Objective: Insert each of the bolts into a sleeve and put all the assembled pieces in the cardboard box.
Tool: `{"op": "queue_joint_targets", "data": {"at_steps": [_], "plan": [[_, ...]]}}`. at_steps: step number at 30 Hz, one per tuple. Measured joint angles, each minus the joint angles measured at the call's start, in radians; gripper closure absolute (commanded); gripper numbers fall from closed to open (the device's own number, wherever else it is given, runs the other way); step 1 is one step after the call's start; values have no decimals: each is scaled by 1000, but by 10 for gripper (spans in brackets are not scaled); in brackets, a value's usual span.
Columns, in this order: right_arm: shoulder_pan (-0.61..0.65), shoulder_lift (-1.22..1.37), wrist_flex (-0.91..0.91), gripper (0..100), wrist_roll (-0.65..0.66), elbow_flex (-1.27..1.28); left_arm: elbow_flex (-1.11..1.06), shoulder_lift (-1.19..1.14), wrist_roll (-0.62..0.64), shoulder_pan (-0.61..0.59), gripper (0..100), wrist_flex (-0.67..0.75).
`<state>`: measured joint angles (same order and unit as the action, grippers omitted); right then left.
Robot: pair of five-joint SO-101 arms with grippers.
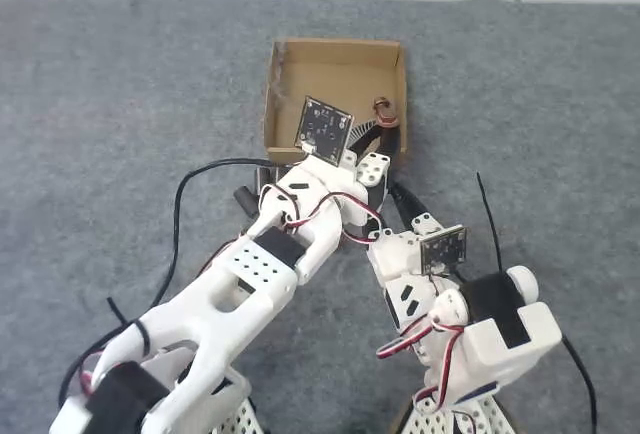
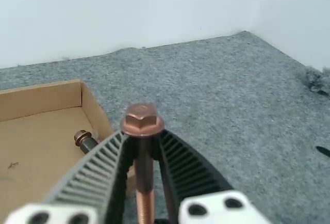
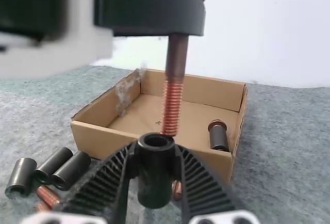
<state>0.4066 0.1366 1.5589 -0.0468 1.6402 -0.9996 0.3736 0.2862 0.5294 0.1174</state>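
The left tool (image 2: 141, 140) is clamping a bolt (image 2: 140, 122) tip-down beyond the sleeve (image 3: 154, 177) that the right tool (image 3: 154, 154) is gripping, at 5 o'clock of the cardboard box (image 1: 335, 46). Next, the bolt likely needs bringing over the sleeve's mouth, then lowering straight in.

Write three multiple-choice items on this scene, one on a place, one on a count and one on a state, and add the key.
1. Where does the finished piece lie?
A) inside the cardboard box
B) atop the box's rim
C) behind the box

2. How many empty sleeves lie beside the box?
A) one
B) three
C) five

3. How is the bolt in the left pincer?
A) fully sunk in a sleeve
B) lying flat
C) upright, with its tip beyond the mouth of the black sleeve in the right pincer

Key: A, it rests on the box floor by a wall. B, three dark tubes lie together. C, its copper thread is bare beyond the sleeve.
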Motion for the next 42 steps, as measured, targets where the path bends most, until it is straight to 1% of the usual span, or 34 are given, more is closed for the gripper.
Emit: {"op": "queue_joint_targets", "data": {"at_steps": [3, 10, 20, 42], "plan": [[0, 0, 0, 992, 0, 0, -12, 5, -2, 0, 988, 2], [-3, 0, 0, 992, 0, 0, -98, 101, 3, 2, 988, 2], [-2, 0, 0, 992, 0, 0, -118, 103, 5, 5, 988, 0], [-12, 2, -2, 992, 0, 0, -247, 120, -3, 23, 988, 21]]}}
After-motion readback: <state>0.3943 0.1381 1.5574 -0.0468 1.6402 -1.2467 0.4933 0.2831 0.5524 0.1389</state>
